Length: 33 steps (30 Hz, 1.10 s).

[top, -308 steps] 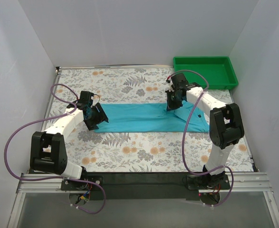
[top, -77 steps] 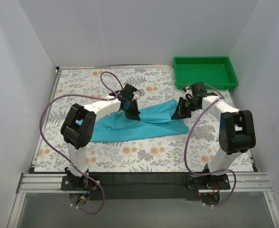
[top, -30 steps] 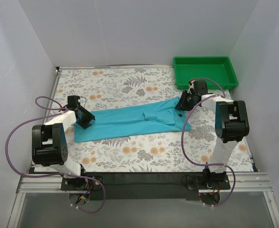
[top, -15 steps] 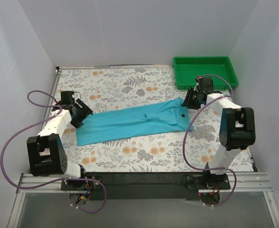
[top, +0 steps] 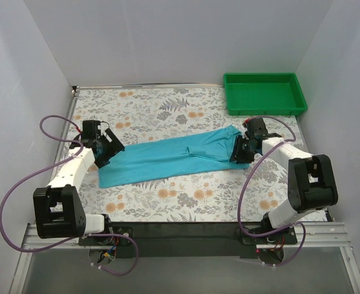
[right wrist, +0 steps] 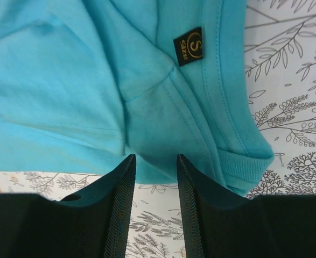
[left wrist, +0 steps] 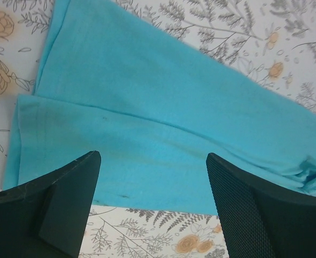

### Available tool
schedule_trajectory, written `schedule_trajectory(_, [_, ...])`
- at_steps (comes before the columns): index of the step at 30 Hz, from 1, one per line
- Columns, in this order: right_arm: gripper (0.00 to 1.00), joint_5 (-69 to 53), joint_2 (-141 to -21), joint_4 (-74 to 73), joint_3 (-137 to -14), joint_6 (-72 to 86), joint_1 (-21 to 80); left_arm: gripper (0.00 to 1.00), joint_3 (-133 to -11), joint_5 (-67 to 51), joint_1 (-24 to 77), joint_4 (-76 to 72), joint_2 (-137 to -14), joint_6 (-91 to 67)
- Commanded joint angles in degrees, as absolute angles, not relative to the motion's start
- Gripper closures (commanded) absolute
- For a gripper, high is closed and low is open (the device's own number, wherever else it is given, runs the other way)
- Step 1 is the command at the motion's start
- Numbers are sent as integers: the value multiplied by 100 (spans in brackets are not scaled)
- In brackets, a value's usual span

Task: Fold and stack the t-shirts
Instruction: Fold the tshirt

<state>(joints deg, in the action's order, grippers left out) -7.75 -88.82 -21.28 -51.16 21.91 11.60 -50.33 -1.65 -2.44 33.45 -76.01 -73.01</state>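
Note:
The turquoise-blue t-shirt (top: 167, 156) lies stretched in a long, narrow folded band across the middle of the floral table, slanting from near left to far right. My left gripper (top: 108, 150) hovers over its left hem end with jaws wide open and empty; in the left wrist view the gripper (left wrist: 152, 161) is above the cloth (left wrist: 147, 107). My right gripper (top: 239, 150) is at the shirt's right collar end. In the right wrist view the gripper (right wrist: 153, 161) is narrowly open at the cloth's edge (right wrist: 147, 123), next to a black size label (right wrist: 189, 45).
An empty green plastic tray (top: 265, 95) stands at the back right corner. White walls close in the table on three sides. Purple cables loop from both arms. Floral table surface shows in front of and behind the shirt.
The left gripper has moved left, still over the shirt's left end. The right gripper has come toward the near side along the collar end. The shirt lies nearly as before.

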Motion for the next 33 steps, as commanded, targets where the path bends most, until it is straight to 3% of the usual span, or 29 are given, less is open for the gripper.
schedule_trajectory(1, [63, -756, -8973, -2004, -5019, 2180, 1142, 27, -4843, -70, -229, 3305, -7540, -7198])
schedule_trajectory(6, [63, -528, -9518, -1855, -5097, 2048, 1151, 27, -4623, -158, -229, 3129, -7997, -7382])
schedule_trajectory(12, [63, -220, -10440, -1802, -6107, 1636, 1151, 30, -4220, -448, -220, 3182, -8499, -7883])
schedule_trajectory(23, [62, -386, -13068, -2109, -10325, 536, 1160, 28, -4025, -1142, -79, 3735, -7964, -8569])
schedule_trajectory(26, [60, -527, -12808, -2083, -10442, 606, 1230, 26, -4349, -1012, 298, 4112, -7613, -8569])
schedule_trajectory(33, [55, -633, -11419, -1934, -9300, 729, 1581, 21, -5255, 121, 492, 4509, -7207, -7903])
